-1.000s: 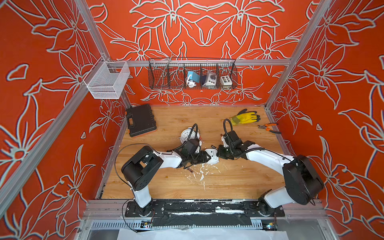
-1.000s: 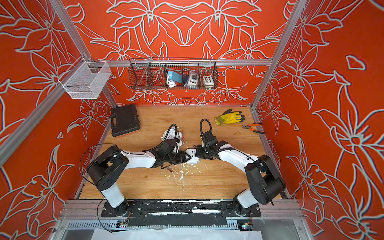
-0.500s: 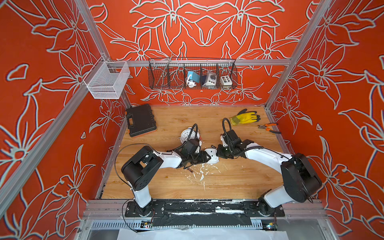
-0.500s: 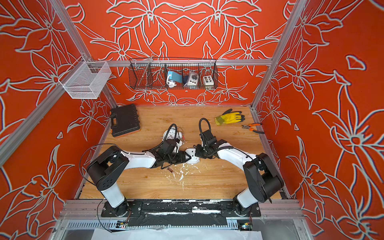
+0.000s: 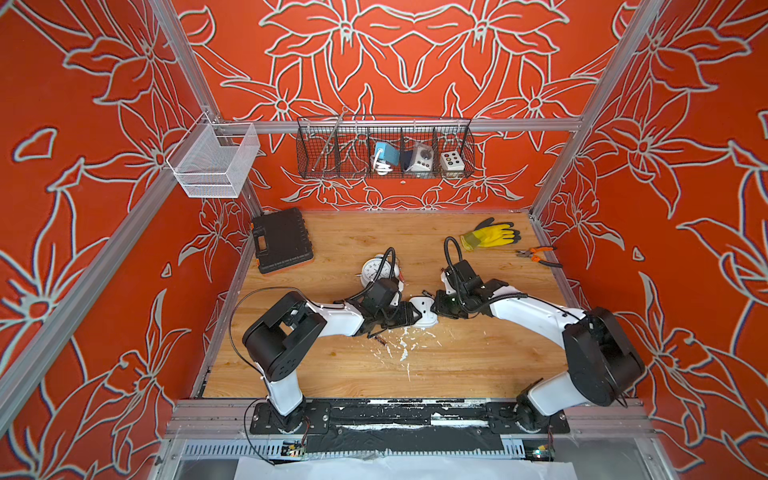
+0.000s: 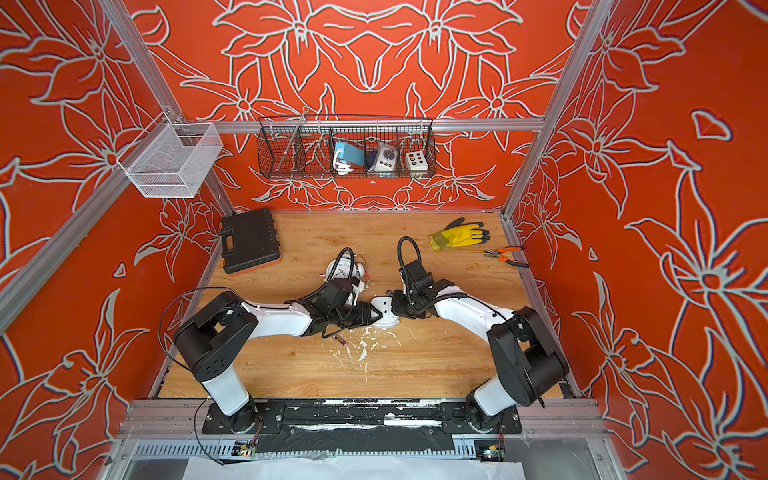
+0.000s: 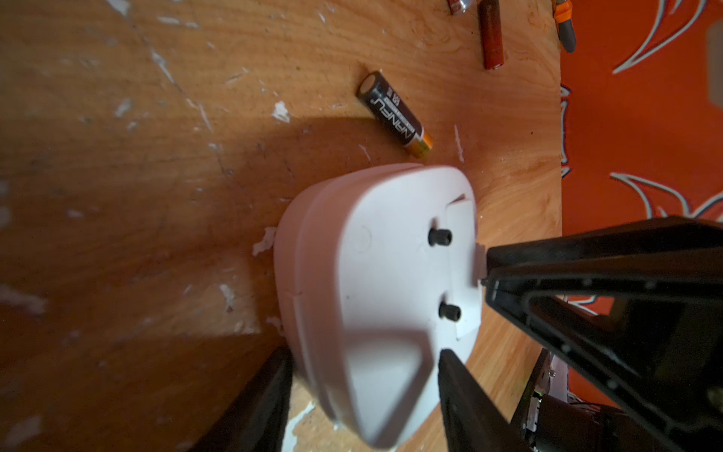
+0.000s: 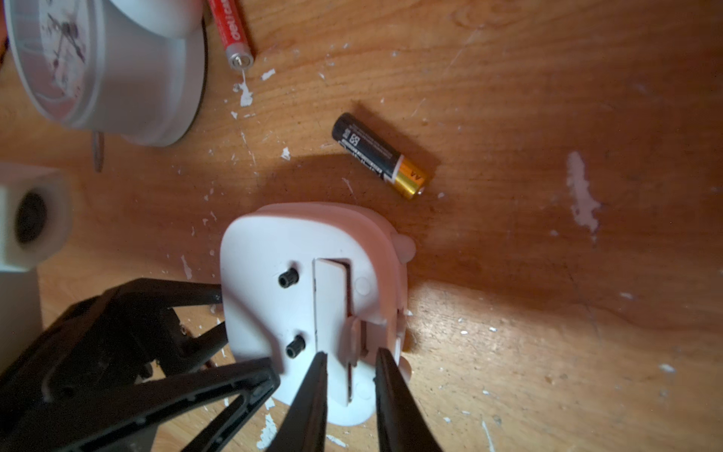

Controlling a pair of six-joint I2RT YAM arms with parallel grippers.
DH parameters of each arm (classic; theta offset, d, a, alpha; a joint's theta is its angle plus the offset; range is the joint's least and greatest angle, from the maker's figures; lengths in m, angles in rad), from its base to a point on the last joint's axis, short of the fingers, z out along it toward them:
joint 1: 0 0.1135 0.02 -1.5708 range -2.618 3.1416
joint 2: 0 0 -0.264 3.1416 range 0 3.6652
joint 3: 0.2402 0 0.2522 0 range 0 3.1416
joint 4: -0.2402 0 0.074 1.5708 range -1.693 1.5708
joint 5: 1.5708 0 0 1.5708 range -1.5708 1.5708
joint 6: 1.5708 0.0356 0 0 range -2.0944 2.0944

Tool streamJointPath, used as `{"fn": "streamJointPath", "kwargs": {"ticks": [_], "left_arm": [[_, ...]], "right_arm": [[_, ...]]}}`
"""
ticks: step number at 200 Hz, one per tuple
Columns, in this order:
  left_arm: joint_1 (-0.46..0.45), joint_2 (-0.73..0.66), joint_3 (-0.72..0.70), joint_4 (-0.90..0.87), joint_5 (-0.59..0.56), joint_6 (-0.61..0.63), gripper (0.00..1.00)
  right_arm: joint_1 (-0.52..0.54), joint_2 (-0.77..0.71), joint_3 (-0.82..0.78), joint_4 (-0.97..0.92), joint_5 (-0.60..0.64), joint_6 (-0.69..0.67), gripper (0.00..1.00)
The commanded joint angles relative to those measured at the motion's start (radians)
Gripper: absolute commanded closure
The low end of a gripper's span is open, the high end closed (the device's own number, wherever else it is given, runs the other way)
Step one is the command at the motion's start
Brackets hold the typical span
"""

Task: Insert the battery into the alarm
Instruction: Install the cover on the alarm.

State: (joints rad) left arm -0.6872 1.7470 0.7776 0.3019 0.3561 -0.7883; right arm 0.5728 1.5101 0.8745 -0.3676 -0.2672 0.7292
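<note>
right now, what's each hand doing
left hand: closed on the white alarm.
right hand: open at the battery cover, holding nothing.

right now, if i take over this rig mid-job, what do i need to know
Left gripper: shut on the white alarm, holding it with its back exposed.
Right gripper: jaws slightly apart, tips at the latch end of the battery cover, holding nothing.
Black and gold battery: lying loose on the table just beside the alarm.
Done: alarm braced; cover looks slightly ajar but is still on.
Left: get the cover off, pick up the battery, seat it.
</note>
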Motion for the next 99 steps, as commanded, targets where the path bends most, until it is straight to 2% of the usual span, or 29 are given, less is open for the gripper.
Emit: {"fn": "streamJointPath", "kwargs": {"ticks": [1, 69, 99], "left_arm": [[0.004, 0.013, -0.020, -0.033, -0.020, 0.004, 0.42], [0.006, 0.011, -0.020, -0.035, -0.021, 0.004, 0.42], [0.006, 0.011, -0.020, -0.037, -0.022, 0.006, 0.42]], "right_arm": [[0.004, -0.025, 0.028, -0.039, 0.054, -0.011, 0.69], [0.001, 0.028, 0.039, 0.003, -0.007, -0.021, 0.68], [-0.001, 0.053, 0.041, 0.006, -0.009, -0.026, 0.72]]}}
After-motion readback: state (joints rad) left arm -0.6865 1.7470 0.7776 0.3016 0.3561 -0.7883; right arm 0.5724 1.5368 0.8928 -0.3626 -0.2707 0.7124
